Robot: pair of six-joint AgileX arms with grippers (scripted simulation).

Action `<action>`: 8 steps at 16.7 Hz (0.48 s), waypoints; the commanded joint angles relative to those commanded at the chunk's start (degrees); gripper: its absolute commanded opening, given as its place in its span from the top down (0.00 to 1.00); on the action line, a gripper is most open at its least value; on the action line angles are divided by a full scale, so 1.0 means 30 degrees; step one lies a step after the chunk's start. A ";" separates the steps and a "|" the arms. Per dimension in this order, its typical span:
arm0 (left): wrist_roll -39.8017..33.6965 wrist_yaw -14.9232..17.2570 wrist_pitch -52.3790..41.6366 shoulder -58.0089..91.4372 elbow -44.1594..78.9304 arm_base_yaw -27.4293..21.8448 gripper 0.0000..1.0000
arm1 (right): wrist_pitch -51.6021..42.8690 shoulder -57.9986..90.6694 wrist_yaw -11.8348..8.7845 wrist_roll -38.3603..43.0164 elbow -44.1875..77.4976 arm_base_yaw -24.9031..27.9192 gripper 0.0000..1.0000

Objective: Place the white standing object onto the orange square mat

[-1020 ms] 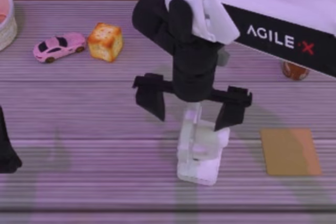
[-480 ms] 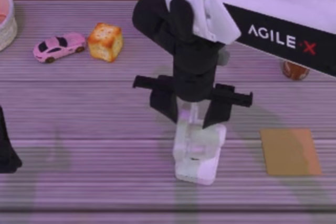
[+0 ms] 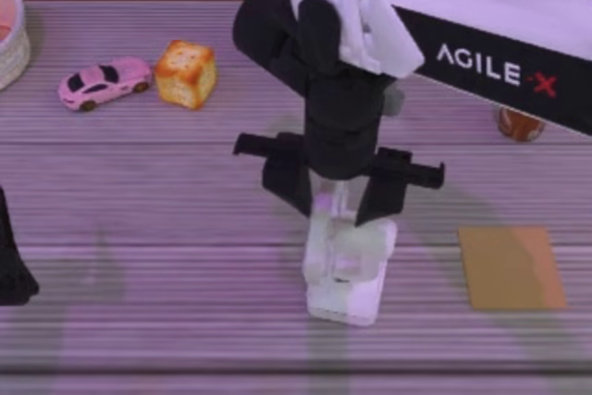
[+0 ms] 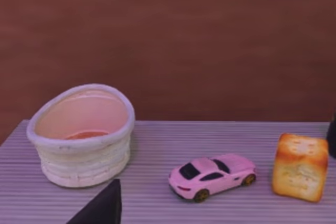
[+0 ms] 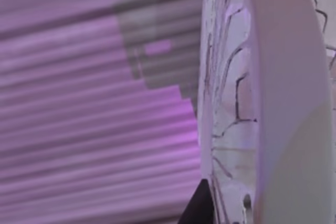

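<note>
Right gripper (image 3: 333,199) clamps the white standing object (image 3: 350,275), its arm hiding the slab's top.

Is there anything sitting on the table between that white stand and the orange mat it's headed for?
Nothing visible. The white standing object, with the right gripper closed around its upright slab, has only bare table between it and the orange square mat to its right.

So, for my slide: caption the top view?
Right pincer shut on the white stand, orange mat waiting at its right.
</note>
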 joint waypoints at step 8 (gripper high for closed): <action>0.0000 0.0000 0.0000 0.0000 0.0000 0.0000 0.00 | -0.2758 0.0097 0.0017 0.0027 0.2954 0.0068 1.00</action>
